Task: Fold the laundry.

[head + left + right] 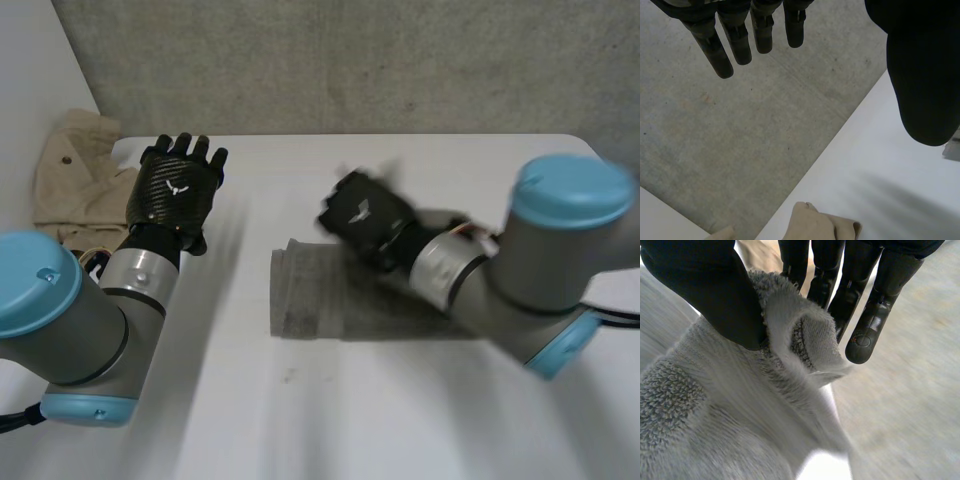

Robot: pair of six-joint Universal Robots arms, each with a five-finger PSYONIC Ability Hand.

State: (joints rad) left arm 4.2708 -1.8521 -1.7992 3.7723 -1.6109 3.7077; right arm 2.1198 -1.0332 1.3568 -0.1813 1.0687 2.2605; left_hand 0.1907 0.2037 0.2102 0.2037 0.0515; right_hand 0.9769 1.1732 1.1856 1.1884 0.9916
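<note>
The grey towel (330, 305) is being lifted at its far edge by the right hand (362, 215); the left hand (175, 190) is being held, fingers (190, 148) straight, beside beige clothing (75, 175) at the surface's (400, 420) corner.

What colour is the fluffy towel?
The towel is grey, clearest in the right wrist view.

grey fluffy towel (312, 300) on table (400, 170), edge bunched, beige garment (70, 180) crumpled at its corner

White table (400, 420), grey towel (310, 300), beige garment (75, 175)
</note>
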